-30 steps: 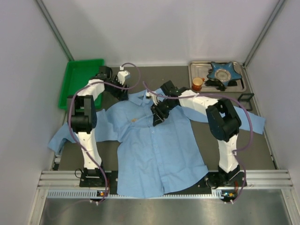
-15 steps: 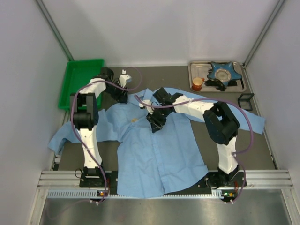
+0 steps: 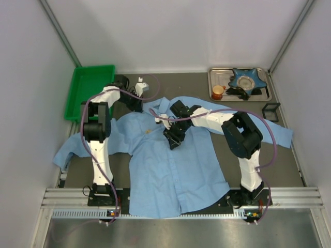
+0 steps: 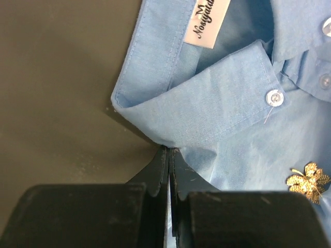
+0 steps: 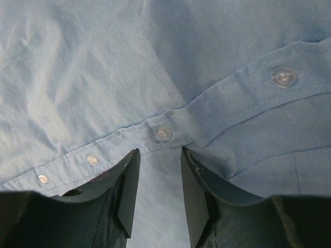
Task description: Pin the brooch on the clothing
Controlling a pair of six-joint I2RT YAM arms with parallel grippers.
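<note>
Left gripper [image 4: 166, 153] is clamping fully closed on the shirt [image 4: 243, 124] edge, just under the folded collar [image 4: 155, 62]. A blue sliver is showing between the fingers, so I'm reading it as pinching cloth.

Brooch [image 4: 309, 181] is sitting on the chest panel, off to the right of those fingertips in the left wrist view. It's apart from them, below the collar button [image 4: 274, 97].

Right gripper [image 5: 159, 153] is standing partly open, gripping nothing, jaws straddling the placket [image 5: 232, 103] by a placket button [image 5: 163, 133]. Can't tell if it's touching cloth. Brooch isn't showing in its camera.

From above, brooch is lying between both grippers, with the right one looking slightly nearer. I'm seeing no clear long axis on it. Pinned through or just resting: can't tell.
</note>
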